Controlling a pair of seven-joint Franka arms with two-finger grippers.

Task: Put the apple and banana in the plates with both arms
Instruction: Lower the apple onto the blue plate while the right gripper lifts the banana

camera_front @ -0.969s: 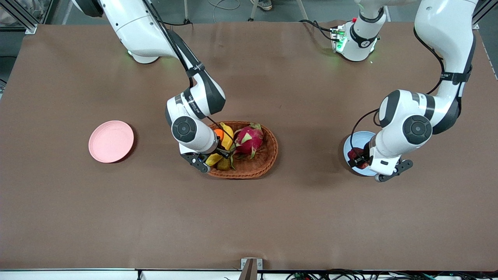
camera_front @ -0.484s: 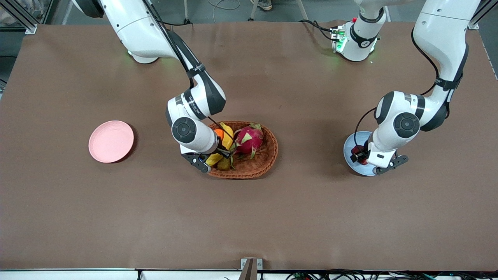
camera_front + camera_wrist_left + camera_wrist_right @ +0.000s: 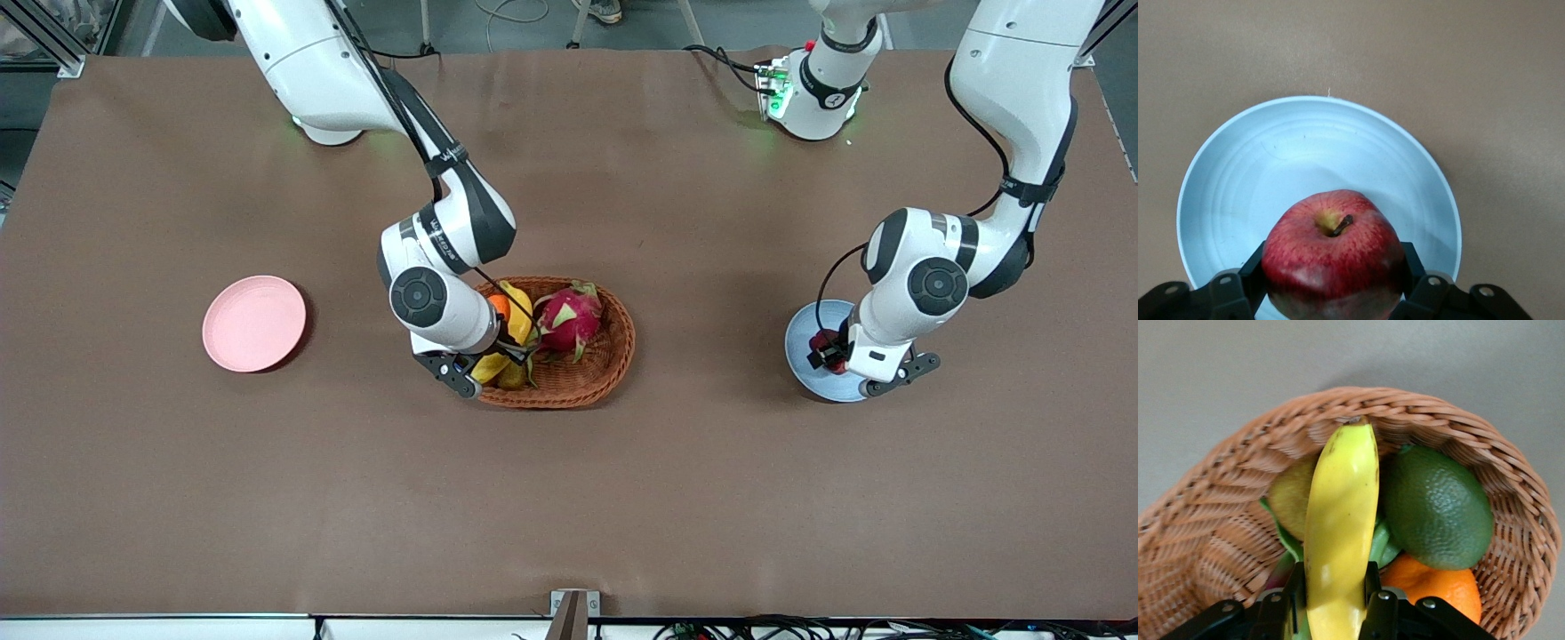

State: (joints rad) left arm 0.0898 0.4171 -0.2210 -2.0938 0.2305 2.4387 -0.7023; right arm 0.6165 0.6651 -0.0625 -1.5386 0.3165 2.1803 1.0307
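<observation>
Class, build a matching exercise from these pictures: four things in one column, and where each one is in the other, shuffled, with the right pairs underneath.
Things:
1. apple
2. banana
3. pink plate
4. dragon fruit

Places:
A. lying in the basket, touched by no tool
B. held by the right tool over the basket
C. bare, toward the right arm's end of the table
D. held by the left tool over the blue plate

Pairs: 1-D, 2-B, 3-C, 4-A

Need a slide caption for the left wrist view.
Left gripper shut on the apple over the blue plate.
</observation>
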